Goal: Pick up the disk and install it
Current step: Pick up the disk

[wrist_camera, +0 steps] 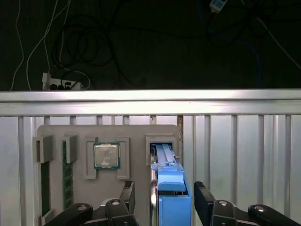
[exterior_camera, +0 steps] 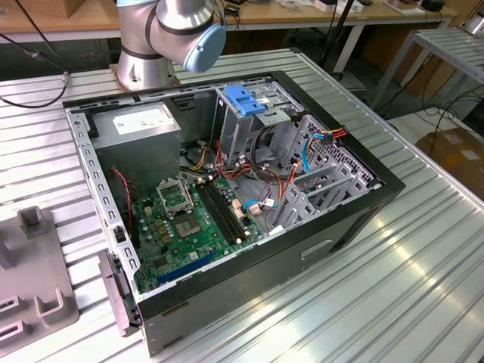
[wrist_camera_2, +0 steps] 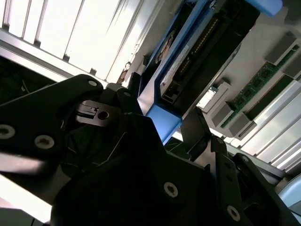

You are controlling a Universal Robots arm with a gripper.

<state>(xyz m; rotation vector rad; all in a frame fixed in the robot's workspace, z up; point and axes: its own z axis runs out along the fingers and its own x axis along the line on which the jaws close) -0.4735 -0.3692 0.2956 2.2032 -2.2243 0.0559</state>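
My claw (wrist_camera: 162, 187) sits spread astride the disk (wrist_camera: 170, 181), upright in its grey holder (wrist_camera: 136, 131) on the worktop (wrist_camera: 244, 155); I judge its off-centre straddle may tilt and jam it on closing

Ext view high, oblique; 2 wrist views close, share disk (wrist_camera: 171, 202).

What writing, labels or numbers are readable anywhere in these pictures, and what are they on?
No text can be read as it stands.
White label on the power supply, exterior view: print too small to read.
Sticker on the disk, second wrist view: blurred, unreadable.
Lid of the processor chip in the grey tray, first wrist view: any markings are too small to read.
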